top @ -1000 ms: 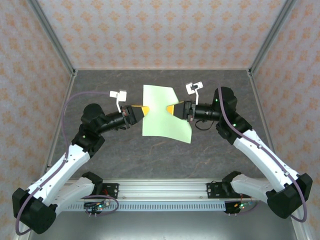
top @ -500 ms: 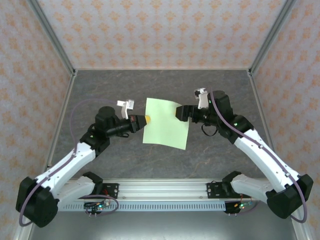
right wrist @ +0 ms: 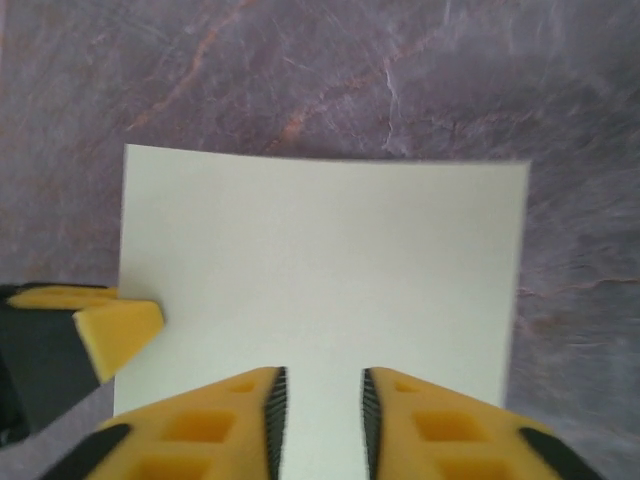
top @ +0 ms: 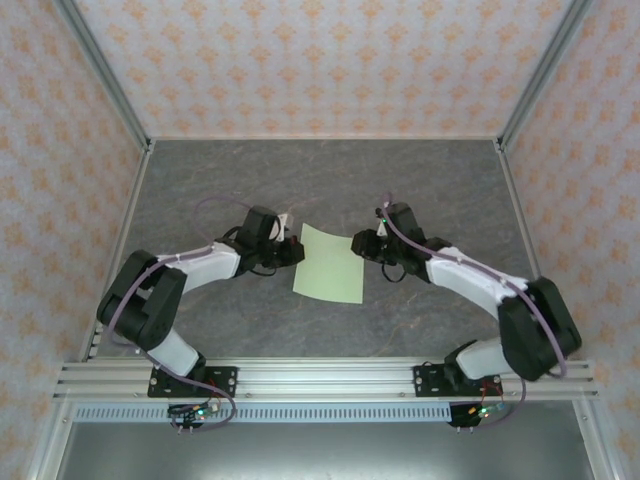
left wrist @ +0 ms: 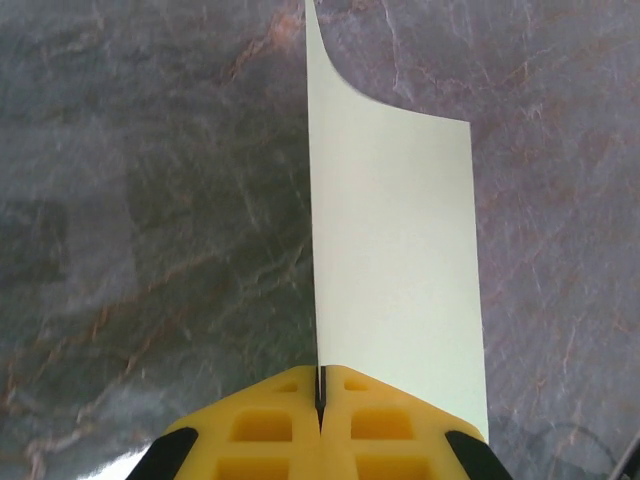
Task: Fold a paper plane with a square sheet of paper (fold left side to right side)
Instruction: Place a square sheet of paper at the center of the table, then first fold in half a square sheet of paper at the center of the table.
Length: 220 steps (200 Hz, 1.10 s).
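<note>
The left gripper [top: 294,250] and right gripper [top: 360,243], seen from above, sit at opposite edges of the square sheet of paper [top: 330,264], mid-table [top: 200,180]. The left wrist view shows its fingers [left wrist: 270,425] pinched tight on the sheet's raised edge. The right wrist view shows those fingers [right wrist: 230,420] slightly apart over the sheet, seemingly gripping nothing.

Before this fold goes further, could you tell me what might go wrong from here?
The left gripper pinches only the edge of the square sheet of paper, so it may slip or tear. The sheet's far corner curls, so edges could misalign. The right gripper is open over the sheet, not gripping it, so the paper may slide.
</note>
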Each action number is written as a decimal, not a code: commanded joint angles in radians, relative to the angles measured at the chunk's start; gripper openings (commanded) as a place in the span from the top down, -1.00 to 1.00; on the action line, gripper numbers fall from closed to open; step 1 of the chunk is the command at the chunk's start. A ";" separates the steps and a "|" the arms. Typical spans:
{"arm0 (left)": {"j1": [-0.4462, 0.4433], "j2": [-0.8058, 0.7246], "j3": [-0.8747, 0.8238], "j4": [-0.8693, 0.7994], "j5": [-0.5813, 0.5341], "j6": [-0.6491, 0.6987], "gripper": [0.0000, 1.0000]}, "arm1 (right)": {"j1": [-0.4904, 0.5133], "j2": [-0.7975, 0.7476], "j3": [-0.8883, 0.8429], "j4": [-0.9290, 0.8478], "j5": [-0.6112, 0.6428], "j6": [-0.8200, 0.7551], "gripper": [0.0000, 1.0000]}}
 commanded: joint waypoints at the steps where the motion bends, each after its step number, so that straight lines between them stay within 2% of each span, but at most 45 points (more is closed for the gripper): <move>1: -0.007 0.011 0.036 -0.034 -0.035 0.043 1.00 | -0.002 0.105 0.017 0.196 -0.052 0.115 0.52; 50: -0.006 -0.017 0.038 -0.065 -0.030 0.037 1.00 | -0.002 0.276 0.089 0.077 0.039 0.080 0.57; 96: -0.010 -0.031 0.035 -0.053 0.024 0.018 0.99 | -0.002 0.348 0.094 0.028 0.031 0.056 0.58; 151: -0.063 -0.034 0.053 0.065 0.131 -0.084 0.15 | -0.001 0.345 0.081 0.006 0.024 0.038 0.57; 198: -0.134 0.019 0.118 0.140 0.159 -0.144 -0.30 | -0.009 0.307 0.032 0.110 -0.032 0.084 0.54; 220: -0.143 0.057 0.135 0.162 0.154 -0.161 -0.38 | -0.027 0.282 0.020 0.151 -0.062 0.108 0.52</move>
